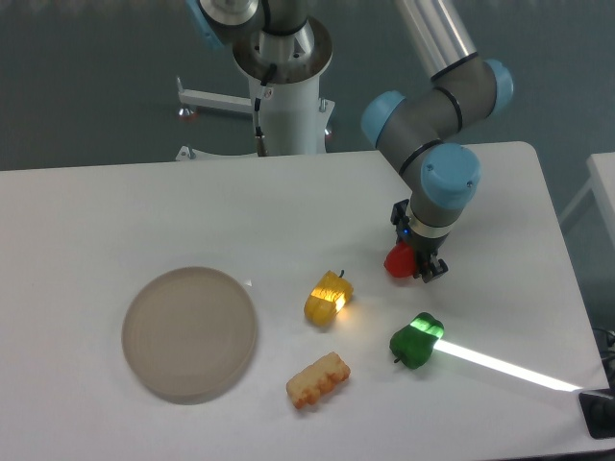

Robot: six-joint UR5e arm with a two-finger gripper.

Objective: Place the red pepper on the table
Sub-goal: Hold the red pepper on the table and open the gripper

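Observation:
The small glossy red pepper point(397, 259) sits between the fingers of my gripper point(413, 263), right of centre over the white table point(144, 211). My gripper points down and is shut on the pepper, whose right side is hidden by the fingers. I cannot tell whether the pepper touches the tabletop or hangs just above it.
A green pepper point(415, 343) lies just below the gripper, lit by a bright strip of light. A yellow-orange pepper point(328, 298) and a tan lumpy toy point(317, 379) lie to the left. A round beige plate point(189, 333) rests at the left.

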